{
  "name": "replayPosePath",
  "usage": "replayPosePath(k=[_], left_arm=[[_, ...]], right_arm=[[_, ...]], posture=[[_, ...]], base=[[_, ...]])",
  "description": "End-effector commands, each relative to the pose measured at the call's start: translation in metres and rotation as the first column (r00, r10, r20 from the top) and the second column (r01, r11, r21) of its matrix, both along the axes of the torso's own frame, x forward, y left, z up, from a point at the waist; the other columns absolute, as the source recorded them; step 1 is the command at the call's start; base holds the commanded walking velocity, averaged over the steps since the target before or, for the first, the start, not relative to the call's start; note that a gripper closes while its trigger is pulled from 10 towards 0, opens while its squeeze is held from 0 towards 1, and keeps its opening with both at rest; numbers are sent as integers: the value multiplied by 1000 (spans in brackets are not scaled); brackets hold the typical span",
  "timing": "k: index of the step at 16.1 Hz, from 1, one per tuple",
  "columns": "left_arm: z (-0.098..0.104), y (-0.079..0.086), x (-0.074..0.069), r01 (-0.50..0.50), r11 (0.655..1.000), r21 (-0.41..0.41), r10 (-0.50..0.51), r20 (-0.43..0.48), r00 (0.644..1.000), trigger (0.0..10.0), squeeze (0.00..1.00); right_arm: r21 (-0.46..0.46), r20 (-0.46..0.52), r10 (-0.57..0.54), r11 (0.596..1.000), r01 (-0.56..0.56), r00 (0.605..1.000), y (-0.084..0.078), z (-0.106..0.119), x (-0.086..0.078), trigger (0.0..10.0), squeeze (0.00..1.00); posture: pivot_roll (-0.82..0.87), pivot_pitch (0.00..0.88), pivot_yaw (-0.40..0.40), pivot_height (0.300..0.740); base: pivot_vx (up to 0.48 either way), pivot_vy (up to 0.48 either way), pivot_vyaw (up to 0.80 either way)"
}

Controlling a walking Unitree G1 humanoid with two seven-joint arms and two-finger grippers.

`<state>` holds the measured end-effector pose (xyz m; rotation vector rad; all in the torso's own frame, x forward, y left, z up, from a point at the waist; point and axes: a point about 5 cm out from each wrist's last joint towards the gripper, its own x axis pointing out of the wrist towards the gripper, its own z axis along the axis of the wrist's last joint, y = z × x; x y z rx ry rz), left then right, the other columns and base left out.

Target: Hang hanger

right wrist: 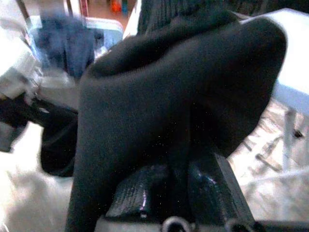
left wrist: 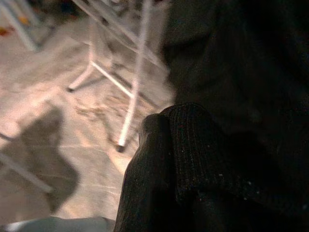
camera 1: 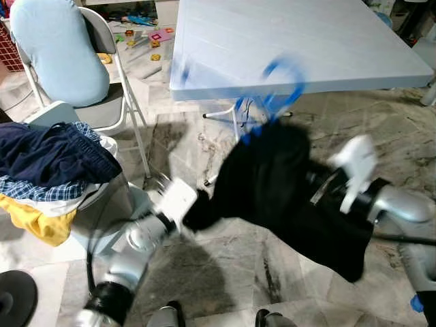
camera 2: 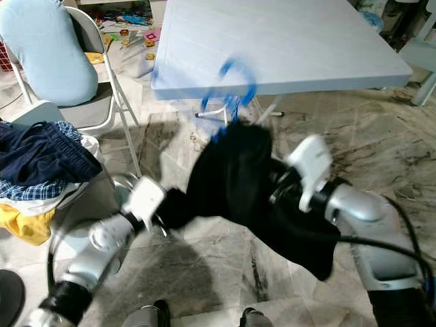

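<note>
Both grippers, left and right, clamp a black garment bunched up between them, with the blue hanger sticking out at its far edge.

A pale blue table stands far and to the right on white legs over a marbled floor. Far left, a folding chair carries a light blue cushion. Near left lies a heap of clothes, navy on top, checked and yellow beneath, and small toys are scattered on the far floor.
</note>
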<state>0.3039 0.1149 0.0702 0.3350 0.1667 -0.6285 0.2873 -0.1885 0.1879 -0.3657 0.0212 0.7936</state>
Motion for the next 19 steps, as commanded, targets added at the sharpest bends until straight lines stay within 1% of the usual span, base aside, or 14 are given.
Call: replayPosePath(k=[1, 2, 4, 5, 6, 7, 9, 10, 11, 13, 15, 17, 18, 19], left_arm=[[3, 5, 0, 17, 999, 40, -18, 24, 1000, 10000, 1000], [3, 6, -1, 30, 997, 64, -33, 37, 999, 10000, 1000], [10, 5, -9, 197, 974, 116, -204, 54, 978, 10000, 1000], [11, 1, -20, 350, 922, 164, -361, 38, 932, 10000, 1000], [11, -1, -24, 400, 897, 188, -414, 37, 910, 10000, 1000], [19, -4, -30, 460, 878, 134, -469, 49, 882, 10000, 1000], [27, -7, -40, 551, 832, 57, -554, 39, 832, 10000, 1000], [33, -6, -42, 573, 818, 46, -574, 47, 817, 10000, 1000], [38, -4, -41, 569, 821, 51, -571, 72, 818, 10000, 1000], [59, 9, -23, 457, 889, -13, -445, 204, 872, 10000, 1000], [68, 25, -16, 404, 914, -39, -386, 225, 895, 10000, 1000], [64, 39, -15, 391, 920, 30, -389, 188, 902, 10000, 1000], [46, 38, -28, 472, 880, 51, -474, 34, 880, 10000, 1000], [27, 38, -48, 580, 812, 62, -568, -143, 810, 10000, 1000]], right_arm=[[-69, 69, -15, 997, 19, 997, -3, 4, 2, 10000, 0], [-94, 78, -31, 995, 39, 996, -5, 3, 5, 10000, 0], [-191, 77, -57, 979, 71, 995, -12, -9, 11, 10000, 0], [-234, 102, -90, 966, 112, 991, -16, -13, 16, 10000, 0], [-264, 111, -92, 957, 119, 990, -17, -16, 18, 10000, 0], [-348, 133, -71, 930, 113, 989, -19, -24, 18, 10000, 0], [-393, 113, -20, 918, 63, 993, -24, -34, 17, 10000, 0], [-424, 56, 28, 906, -1, 998, -28, -39, 13, 10000, 0], [-434, 31, 60, 900, -41, 998, -30, -39, 11, 10000, 0], [-434, -11, 108, 895, -102, 994, -36, -36, 9, 10000, 0], [-436, -21, 122, 892, -119, 992, -40, -35, 9, 10000, 0], [-433, 10, 104, 897, -89, 995, -42, -33, 11, 10000, 0], [-448, 54, 76, 893, -44, 996, -43, -33, 16, 10000, 0], [-446, 102, 53, 895, -2, 993, -41, -31, 20, 10000, 0]], posture=[[-91, 165, 51, 740], [-91, 165, 50, 740], [-84, 164, 49, 740], [-82, 163, 49, 740], [-80, 161, 48, 740], [-78, 159, 49, 740], [-76, 160, 48, 740], [-76, 159, 47, 740], [-73, 160, 46, 740], [-74, 162, 47, 740], [-71, 165, 46, 740], [-72, 167, 46, 740], [-68, 167, 48, 740], [-67, 167, 50, 740]], base=[[0, 0, 0], [0, 0, 0], [0, 0, 0], [0, 0, 0], [0, 0, 0], [0, 0, 0], [0, 0, 0], [0, 0, 0], [0, 0, 0], [0, 0, 0], [0, 0, 0], [0, 0, 0], [0, 0, 0], [0, 0, 0]])
